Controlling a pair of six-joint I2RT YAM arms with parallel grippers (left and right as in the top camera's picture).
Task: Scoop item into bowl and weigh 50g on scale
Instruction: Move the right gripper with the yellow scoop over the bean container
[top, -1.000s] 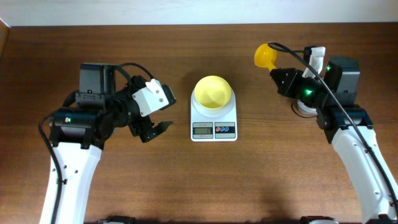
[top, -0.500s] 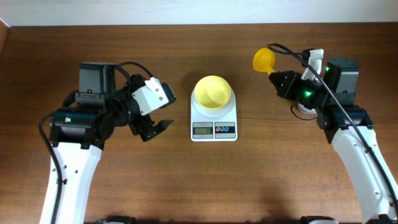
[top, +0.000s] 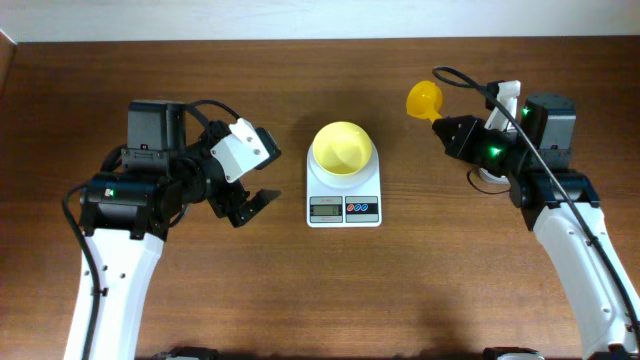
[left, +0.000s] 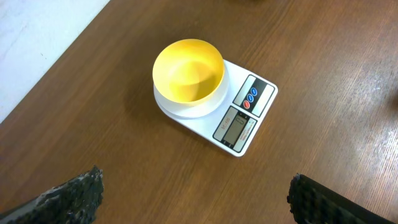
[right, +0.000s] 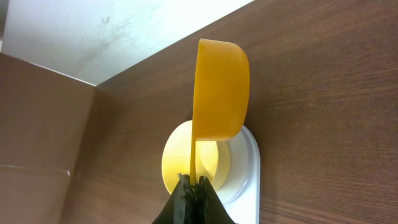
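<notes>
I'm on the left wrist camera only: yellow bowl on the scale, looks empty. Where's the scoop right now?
Observer: The right gripper is shut on the handle of the scoop, off to the right of the scale, toward the table's back edge.
Operator: Anything in it?
Observer: From overhead its cup looks plain yellow inside, with nothing dark in it.
Operator: And how is my left gripper placed relative to the scale?
Observer: The left gripper sits open to the scale's left, apart from it and from the bowl.
</notes>
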